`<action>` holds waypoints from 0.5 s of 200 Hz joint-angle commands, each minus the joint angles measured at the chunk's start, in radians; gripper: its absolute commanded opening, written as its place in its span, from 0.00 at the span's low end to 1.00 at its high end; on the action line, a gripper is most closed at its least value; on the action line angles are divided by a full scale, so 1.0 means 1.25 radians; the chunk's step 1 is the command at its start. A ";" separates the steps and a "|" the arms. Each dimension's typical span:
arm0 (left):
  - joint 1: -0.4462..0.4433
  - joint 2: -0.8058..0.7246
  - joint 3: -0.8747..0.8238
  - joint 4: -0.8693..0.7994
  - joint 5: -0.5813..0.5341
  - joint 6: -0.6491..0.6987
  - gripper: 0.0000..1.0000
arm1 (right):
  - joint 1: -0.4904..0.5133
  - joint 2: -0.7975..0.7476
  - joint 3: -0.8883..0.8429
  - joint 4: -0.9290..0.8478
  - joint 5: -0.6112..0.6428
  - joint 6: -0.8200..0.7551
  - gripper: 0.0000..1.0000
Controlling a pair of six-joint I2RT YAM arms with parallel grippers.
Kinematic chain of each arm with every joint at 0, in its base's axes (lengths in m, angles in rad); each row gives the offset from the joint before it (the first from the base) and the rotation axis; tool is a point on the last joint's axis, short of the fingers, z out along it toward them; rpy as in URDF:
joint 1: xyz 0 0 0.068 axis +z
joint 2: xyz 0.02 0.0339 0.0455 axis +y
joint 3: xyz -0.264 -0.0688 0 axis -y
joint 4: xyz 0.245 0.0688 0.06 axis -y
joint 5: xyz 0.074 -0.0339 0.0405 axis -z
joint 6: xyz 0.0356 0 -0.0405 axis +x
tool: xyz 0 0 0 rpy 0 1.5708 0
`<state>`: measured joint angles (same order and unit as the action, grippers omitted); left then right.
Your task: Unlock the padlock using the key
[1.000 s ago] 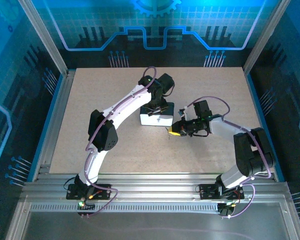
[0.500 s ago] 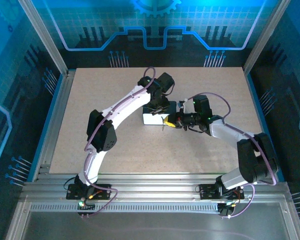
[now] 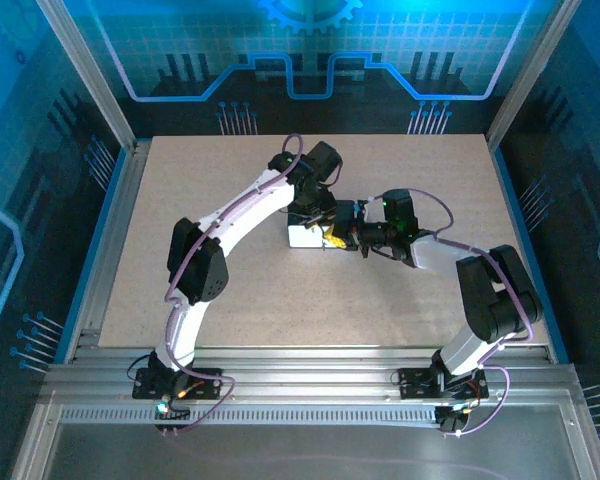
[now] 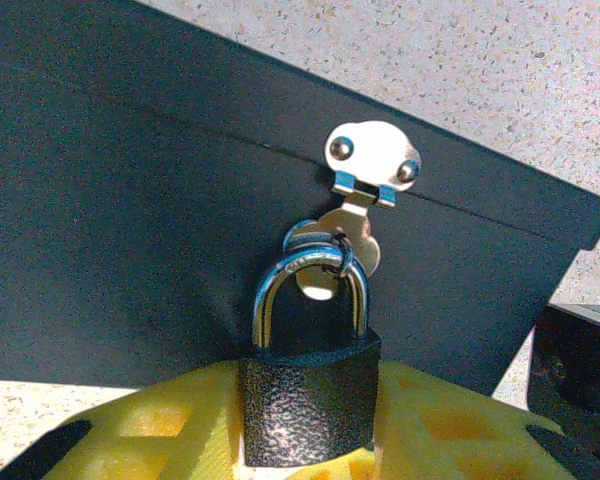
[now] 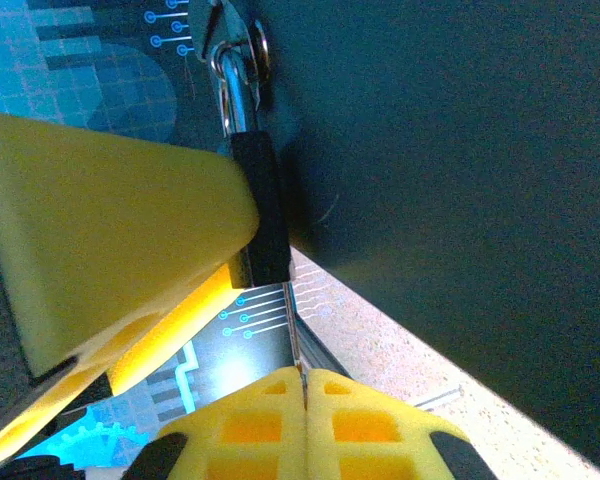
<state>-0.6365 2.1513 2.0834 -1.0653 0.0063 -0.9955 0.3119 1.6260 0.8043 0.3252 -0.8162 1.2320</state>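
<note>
A black padlock [image 4: 308, 395] hangs by its steel shackle from the hasp [image 4: 372, 160] of a dark blue tin [image 4: 130, 220]. My left gripper [image 4: 310, 425] is shut on the padlock body, one yellow finger on each side. In the right wrist view the padlock [image 5: 270, 210] is edge-on. My right gripper [image 5: 305, 385] is shut on the key [image 5: 293, 335], whose thin metal blade runs straight up to the padlock's underside. Whether the tip is inside the keyhole is hidden. From above, both grippers meet over the tin's middle.
The tin [image 3: 305, 232] sits mid-table on the speckled beige board [image 3: 220, 290]. Its dark wall lies close beneath my right gripper [image 5: 460, 180]. The left arm arches over from the left, the right arm reaches in from the right. Metal frame rails border the board.
My right gripper has swung left and toward the tin, bringing the key up to the padlock. The left gripper has closed a little onto the padlock body.
</note>
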 commanded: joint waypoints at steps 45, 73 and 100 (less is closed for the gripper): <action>0.013 -0.010 -0.024 0.003 0.016 -0.014 0.35 | -0.054 -0.053 -0.043 0.009 -0.021 -0.007 0.00; 0.013 -0.008 -0.023 0.005 0.018 -0.019 0.34 | -0.070 -0.074 -0.045 -0.023 -0.028 -0.029 0.00; 0.013 -0.006 -0.023 0.007 0.021 -0.021 0.34 | -0.066 -0.059 -0.028 -0.017 -0.037 -0.034 0.00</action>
<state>-0.6300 2.1494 2.0781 -1.0592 0.0235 -0.9962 0.2317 1.5612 0.7536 0.3119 -0.8310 1.2152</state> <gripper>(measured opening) 0.348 0.041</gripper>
